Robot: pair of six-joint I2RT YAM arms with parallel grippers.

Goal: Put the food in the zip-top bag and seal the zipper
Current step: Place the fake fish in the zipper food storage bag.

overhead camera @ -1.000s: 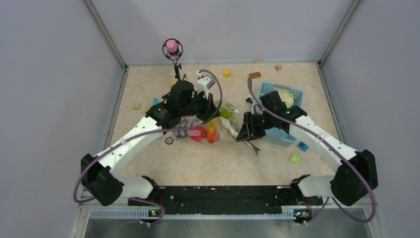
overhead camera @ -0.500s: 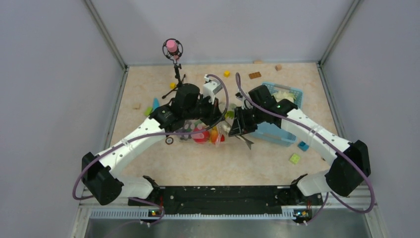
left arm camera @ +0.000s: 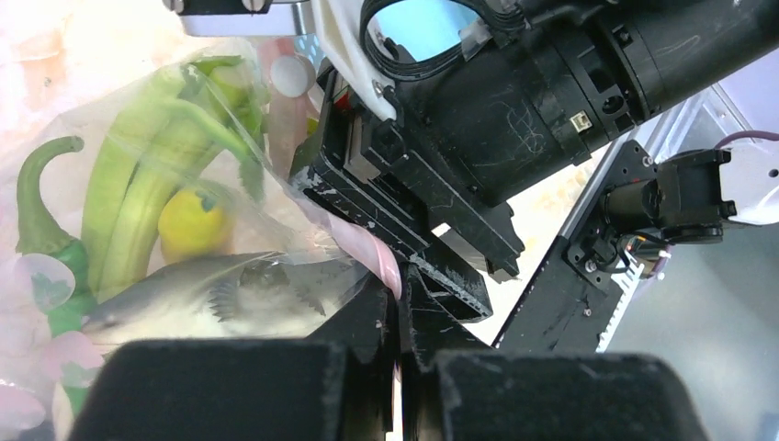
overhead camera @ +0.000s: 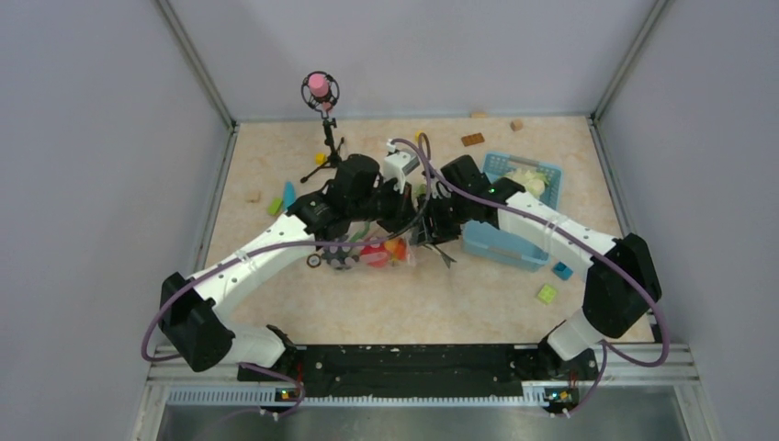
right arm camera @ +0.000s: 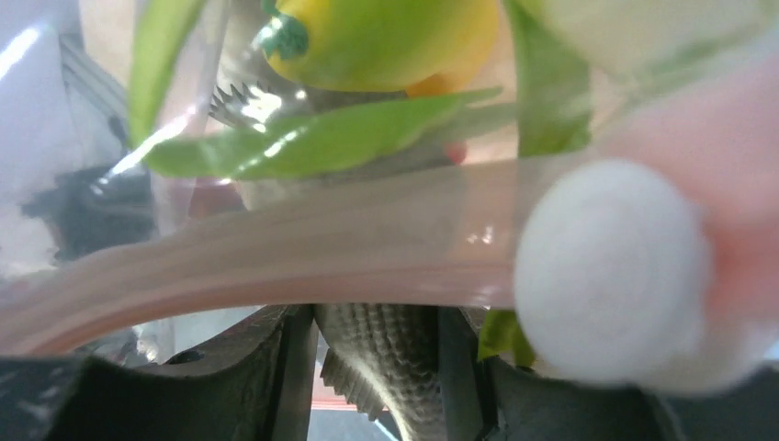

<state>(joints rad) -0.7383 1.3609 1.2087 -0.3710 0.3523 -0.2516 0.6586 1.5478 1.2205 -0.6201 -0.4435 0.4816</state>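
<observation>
Top view: near the counter's centre, both wrists cover most of the clear crinkly plastic zip-top bag (overhead camera: 378, 255). Only a fish's tail and red, orange and green patches of its contents show, the patches' kinds unreadable.

Left wrist view: the left gripper (left arm camera: 400, 367) is dark, out of focus and cut by the bottom edge. The pale pink zipper strip (left arm camera: 372, 253) vanishes between its fingers.

Right wrist view: too close, nearest parts blurred. White round blob (right arm camera: 611, 276) unidentifiable. Right gripper (right arm camera: 386, 367) cropped at the bottom edge, jaw spacing unreadable.

Towards the counter's far right corner, the right arm part-hides the light-blue lattice plastic basket (overhead camera: 501, 246) and the pale lumpy item (overhead camera: 528, 179) in it.
</observation>
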